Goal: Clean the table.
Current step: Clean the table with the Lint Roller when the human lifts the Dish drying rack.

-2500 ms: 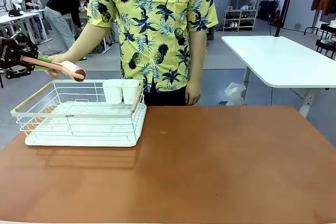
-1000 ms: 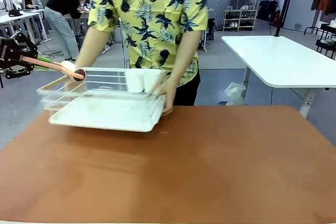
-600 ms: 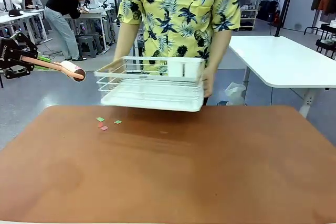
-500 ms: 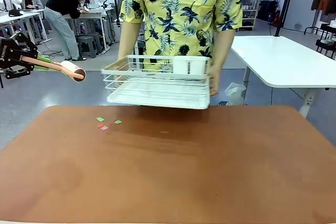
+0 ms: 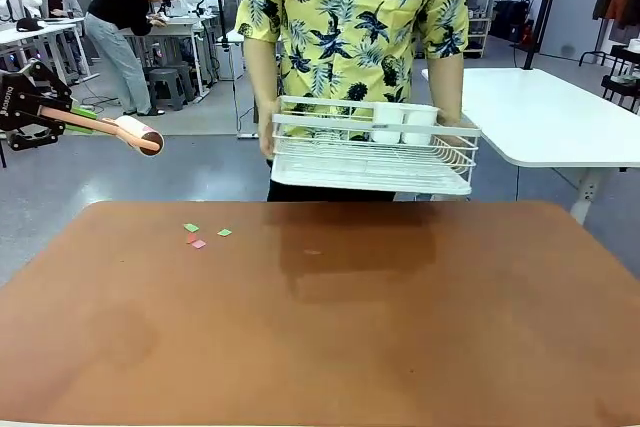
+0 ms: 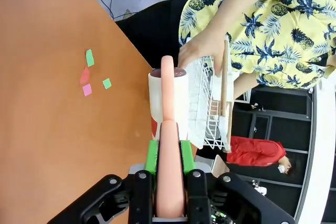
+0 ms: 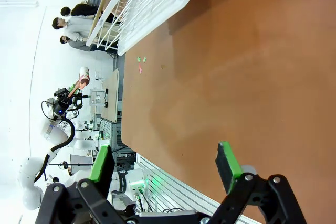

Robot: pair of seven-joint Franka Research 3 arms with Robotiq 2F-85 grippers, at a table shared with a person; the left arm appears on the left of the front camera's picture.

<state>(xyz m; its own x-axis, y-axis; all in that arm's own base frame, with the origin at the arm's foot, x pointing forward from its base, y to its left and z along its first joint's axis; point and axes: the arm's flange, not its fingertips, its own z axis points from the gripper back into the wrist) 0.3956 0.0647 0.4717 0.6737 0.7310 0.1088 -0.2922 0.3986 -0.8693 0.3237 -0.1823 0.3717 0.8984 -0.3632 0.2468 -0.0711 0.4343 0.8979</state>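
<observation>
Left jaws pinch a lint roller (image 5: 138, 134), seemingly beside the table (image 5: 330, 327); right jaws spread above it.

Left gripper (image 6: 169, 153) has jaws clamped on a lint roller (image 6: 157, 98); right gripper (image 7: 164, 165) has jaws wide apart.

The table (image 5: 400, 327) is large and rectangular, and its smooth reddish-brown matte top lies flat. A few small green and pink paper scraps (image 5: 203, 236) lie on its far left part, ahead and to the left of the jaws of the left gripper (image 6: 169, 153) in the wrist view. The top spreads beneath the wide-apart jaws of the right gripper (image 7: 164, 163).
</observation>
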